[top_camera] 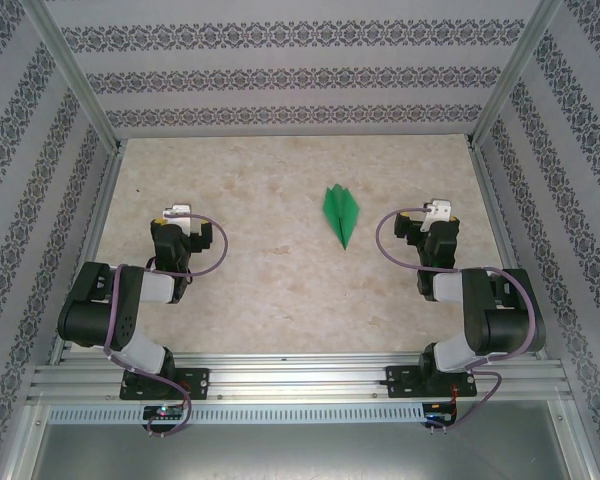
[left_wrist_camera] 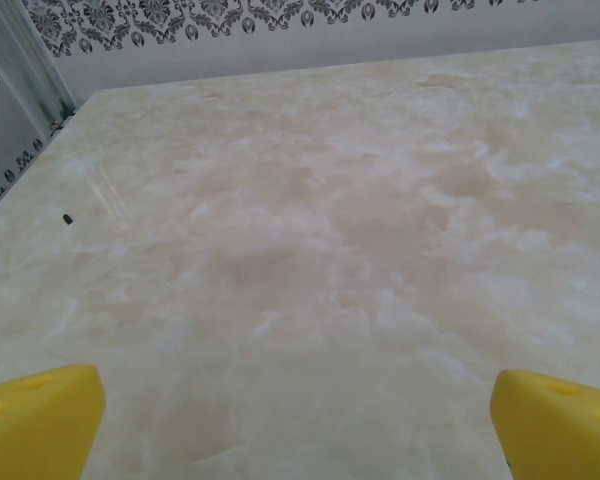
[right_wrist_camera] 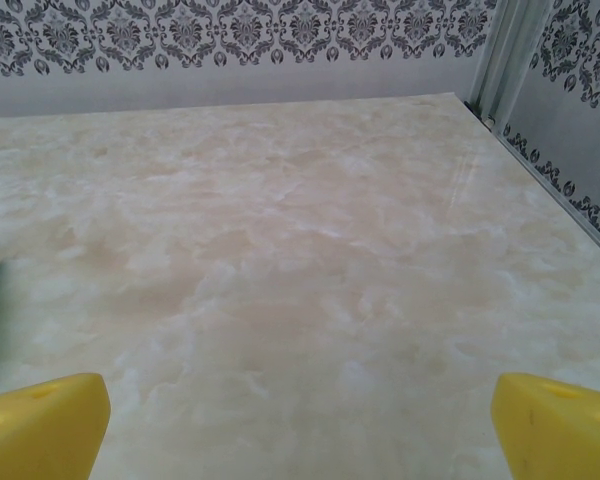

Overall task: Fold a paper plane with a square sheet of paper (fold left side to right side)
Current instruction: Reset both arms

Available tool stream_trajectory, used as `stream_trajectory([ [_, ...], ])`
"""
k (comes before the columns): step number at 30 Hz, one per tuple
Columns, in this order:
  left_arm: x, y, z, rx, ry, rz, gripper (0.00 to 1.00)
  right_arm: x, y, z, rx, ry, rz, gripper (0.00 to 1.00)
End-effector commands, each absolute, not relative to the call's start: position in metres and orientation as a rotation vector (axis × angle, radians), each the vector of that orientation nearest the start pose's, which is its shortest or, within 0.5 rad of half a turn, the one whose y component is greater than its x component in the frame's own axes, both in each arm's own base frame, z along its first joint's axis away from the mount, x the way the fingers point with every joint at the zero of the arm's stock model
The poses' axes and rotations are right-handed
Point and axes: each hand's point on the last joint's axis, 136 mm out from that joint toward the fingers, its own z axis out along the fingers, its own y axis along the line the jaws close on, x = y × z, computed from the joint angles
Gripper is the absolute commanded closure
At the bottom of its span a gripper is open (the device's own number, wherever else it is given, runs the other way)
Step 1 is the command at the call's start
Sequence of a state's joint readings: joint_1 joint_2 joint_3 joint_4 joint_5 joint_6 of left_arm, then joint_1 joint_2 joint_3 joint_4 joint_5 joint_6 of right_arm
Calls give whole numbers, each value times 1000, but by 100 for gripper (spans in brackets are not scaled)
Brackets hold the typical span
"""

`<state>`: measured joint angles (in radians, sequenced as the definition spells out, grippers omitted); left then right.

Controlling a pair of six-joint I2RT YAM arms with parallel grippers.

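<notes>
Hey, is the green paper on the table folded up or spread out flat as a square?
Folded. The paper plane lies on the table as a slim dart with creased wings, its point toward the near edge, not a flat square.

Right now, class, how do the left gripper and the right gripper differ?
The left gripper sits left of the paper plane; the right gripper sits right of it. The right gripper is nearer it than the left gripper. Both are open, empty, yellow-fingered.
</notes>
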<state>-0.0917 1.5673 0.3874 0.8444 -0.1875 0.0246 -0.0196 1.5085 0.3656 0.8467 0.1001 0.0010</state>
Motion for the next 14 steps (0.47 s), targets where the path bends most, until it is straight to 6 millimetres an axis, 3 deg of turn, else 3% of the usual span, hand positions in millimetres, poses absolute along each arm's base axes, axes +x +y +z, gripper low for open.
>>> stream_trajectory([
  [1, 403, -6, 105, -28, 1866, 96, 0, 401, -20, 126, 81, 1803, -97, 2],
  [14, 404, -11, 104, 5, 1877, 76, 0, 401, -21, 126, 82, 1805, -97, 2],
])
